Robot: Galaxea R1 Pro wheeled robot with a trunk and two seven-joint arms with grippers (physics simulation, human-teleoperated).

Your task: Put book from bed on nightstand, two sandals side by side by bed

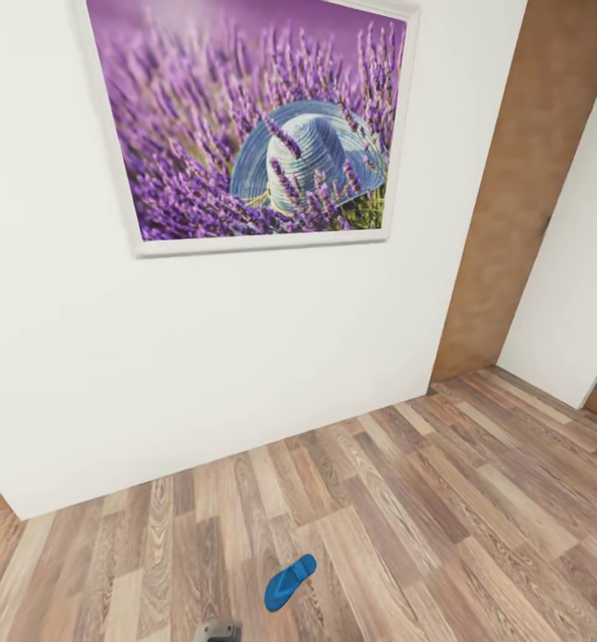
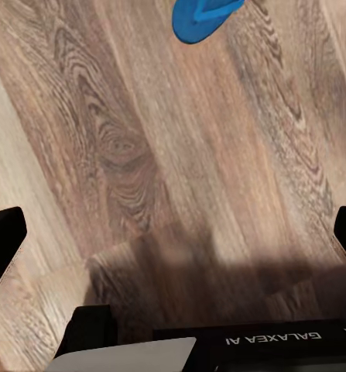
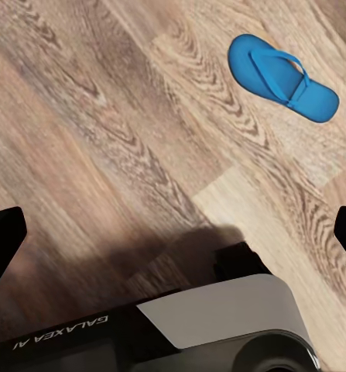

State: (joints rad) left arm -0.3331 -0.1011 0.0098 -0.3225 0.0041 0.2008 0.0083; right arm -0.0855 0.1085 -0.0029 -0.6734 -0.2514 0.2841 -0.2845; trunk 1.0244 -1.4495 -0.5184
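Facing a white wall (image 1: 200, 357) with a lavender picture (image 1: 254, 116). 2 blue sandals (image 1: 290, 581) flat on the plank floor (image 1: 477, 499), near. Both claws spread wide, holding nothing: left gripper (image 2: 173, 232), right gripper (image 3: 173, 232).

"GALAXEA AI" printed on robot body (image 2: 269, 339); partly readable in right wrist view

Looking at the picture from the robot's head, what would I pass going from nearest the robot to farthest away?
Bright blue flip-flop sandal lying on the wood-plank floor → white wall → white-framed picture of purple lavender with a pale blue straw hat hanging on that wall.
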